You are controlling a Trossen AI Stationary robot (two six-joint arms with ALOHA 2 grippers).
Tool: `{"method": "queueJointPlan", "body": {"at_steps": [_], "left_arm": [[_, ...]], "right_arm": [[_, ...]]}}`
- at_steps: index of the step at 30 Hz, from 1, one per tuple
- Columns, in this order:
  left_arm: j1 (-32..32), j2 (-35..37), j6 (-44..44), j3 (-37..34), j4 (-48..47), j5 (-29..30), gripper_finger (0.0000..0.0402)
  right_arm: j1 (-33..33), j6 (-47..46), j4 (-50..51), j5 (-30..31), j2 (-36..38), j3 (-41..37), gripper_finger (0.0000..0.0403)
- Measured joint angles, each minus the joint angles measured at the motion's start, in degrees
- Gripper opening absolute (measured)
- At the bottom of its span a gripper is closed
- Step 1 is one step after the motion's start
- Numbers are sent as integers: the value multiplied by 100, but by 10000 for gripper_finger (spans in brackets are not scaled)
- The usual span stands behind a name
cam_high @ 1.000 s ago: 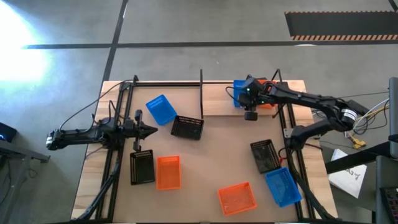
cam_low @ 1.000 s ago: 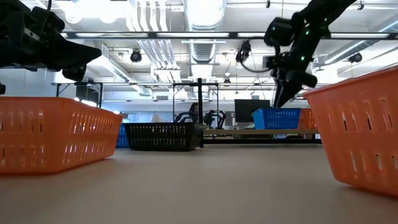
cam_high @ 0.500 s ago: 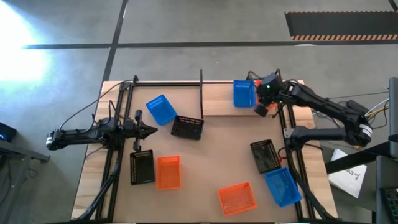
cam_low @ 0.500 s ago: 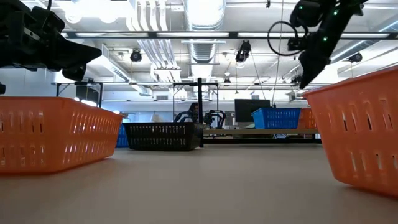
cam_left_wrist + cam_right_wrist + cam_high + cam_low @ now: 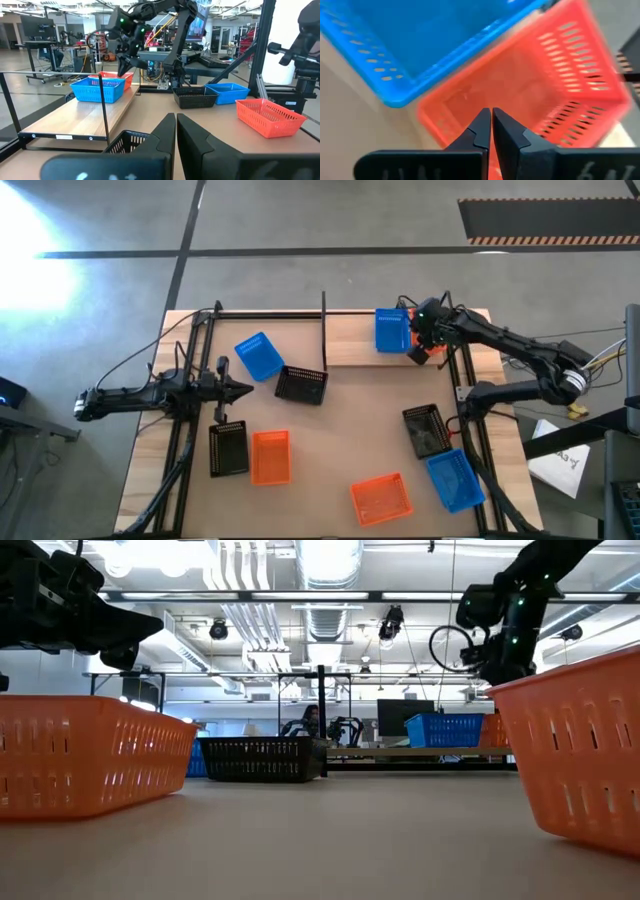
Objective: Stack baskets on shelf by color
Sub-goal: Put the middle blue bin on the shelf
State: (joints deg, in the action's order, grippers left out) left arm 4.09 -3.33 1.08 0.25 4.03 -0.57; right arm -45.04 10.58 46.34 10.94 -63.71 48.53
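Right hand (fingers together, empty) hovers over the orange basket on the shelf.

Open tabletop amid scattered baskets

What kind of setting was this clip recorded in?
Most likely a robotics lab or workshop. The low view shows exposed ceiling ducts and strip lights; the left wrist view shows a concrete floor, desks with a monitor and another rig. The right gripper hovers over the shelf.
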Motion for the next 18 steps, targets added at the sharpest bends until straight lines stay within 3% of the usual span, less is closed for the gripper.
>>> {"method": "queueJointPlan", "body": {"at_steps": [18], "left_arm": [[-1, 0, 0, 0, 2, -1, 0]], "right_arm": [[0, 148, 755, -646, 303, 92, 8]]}}
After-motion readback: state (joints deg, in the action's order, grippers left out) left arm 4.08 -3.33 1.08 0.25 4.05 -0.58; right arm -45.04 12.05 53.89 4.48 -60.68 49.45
